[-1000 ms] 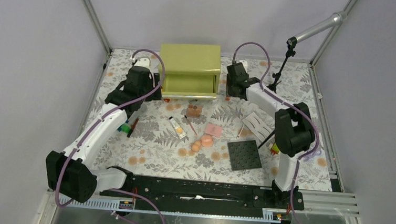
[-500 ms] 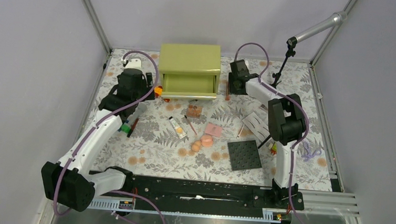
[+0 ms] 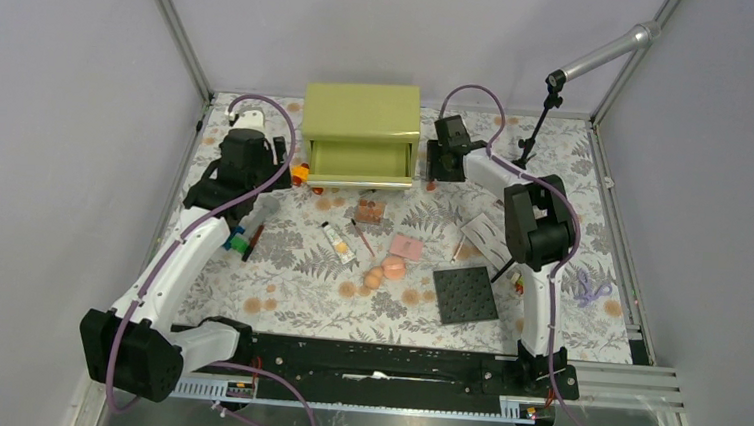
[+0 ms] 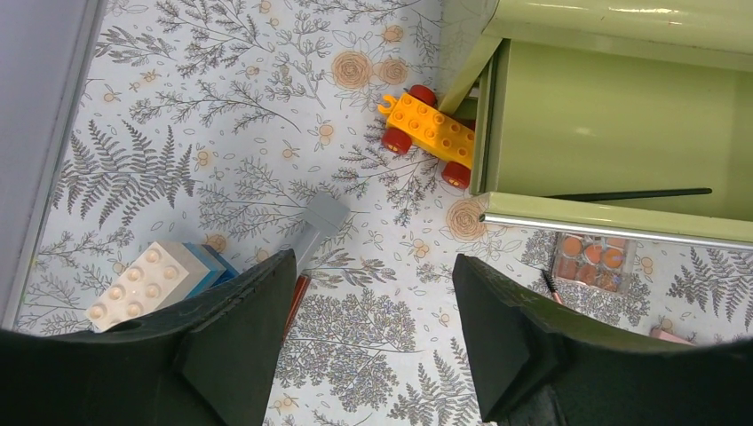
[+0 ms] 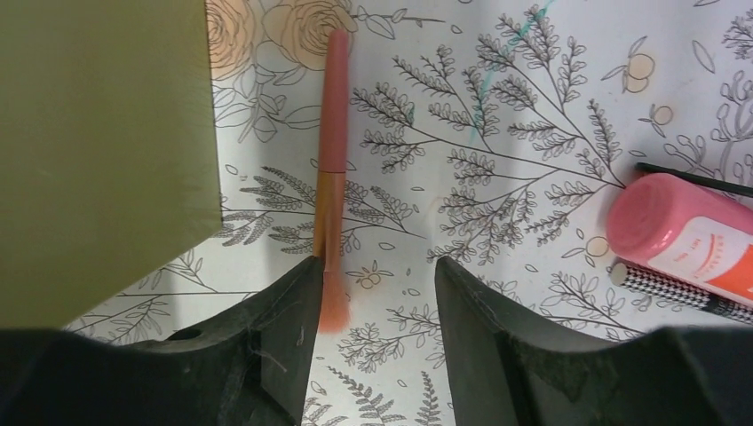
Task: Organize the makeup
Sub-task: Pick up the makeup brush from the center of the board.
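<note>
The olive box (image 3: 362, 112) has its drawer (image 3: 362, 161) open, and a thin dark pencil (image 4: 630, 193) lies inside. My right gripper (image 3: 445, 160) is open, low beside the box's right side. In the right wrist view it (image 5: 375, 266) has a pink brush (image 5: 327, 169) lying with its bristles against the left finger, and a pink-red tube (image 5: 688, 240) to the right. My left gripper (image 3: 244, 159) is open and empty, high over the mat (image 4: 373, 266). Peach sponges (image 3: 387, 271), pink compact (image 3: 406, 246), cream tube (image 3: 338, 241), an eyeshadow palette (image 3: 370, 210) and a red pencil (image 3: 254, 235) lie mid-table.
An orange toy car (image 4: 431, 133) sits against the drawer's left corner. White and blue blocks (image 4: 146, 280) lie at the left. A dark studded plate (image 3: 465, 294) and a white packet (image 3: 489, 238) lie at the right. A black stand (image 3: 534, 134) rises at the back right.
My left gripper has drawn back leftward from the drawer's side. The right arm has folded inward while its gripper stays beside the box.
</note>
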Robot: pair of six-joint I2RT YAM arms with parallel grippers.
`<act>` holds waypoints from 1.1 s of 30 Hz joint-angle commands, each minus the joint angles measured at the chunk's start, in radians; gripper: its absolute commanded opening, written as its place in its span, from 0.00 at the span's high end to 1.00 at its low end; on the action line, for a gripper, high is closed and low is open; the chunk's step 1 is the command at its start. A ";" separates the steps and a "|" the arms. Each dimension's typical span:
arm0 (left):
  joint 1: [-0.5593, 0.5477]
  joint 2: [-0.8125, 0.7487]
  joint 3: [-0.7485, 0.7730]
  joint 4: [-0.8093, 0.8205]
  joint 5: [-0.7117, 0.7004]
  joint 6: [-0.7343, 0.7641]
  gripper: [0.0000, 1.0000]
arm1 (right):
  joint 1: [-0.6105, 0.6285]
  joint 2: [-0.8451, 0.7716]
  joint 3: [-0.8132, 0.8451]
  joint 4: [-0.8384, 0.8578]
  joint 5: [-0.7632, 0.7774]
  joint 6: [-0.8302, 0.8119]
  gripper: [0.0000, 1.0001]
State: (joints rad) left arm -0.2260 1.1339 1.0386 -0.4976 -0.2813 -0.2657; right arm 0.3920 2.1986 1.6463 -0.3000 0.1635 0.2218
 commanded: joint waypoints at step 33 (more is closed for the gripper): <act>0.025 0.006 0.003 0.060 0.056 0.005 0.27 | -0.012 -0.165 0.010 -0.016 0.118 -0.029 0.99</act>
State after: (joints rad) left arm -0.2100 1.1347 1.0386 -0.4946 -0.2409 -0.2657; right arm 0.3862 2.1963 1.6581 -0.3103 0.2203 0.2317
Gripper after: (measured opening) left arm 0.724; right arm 0.138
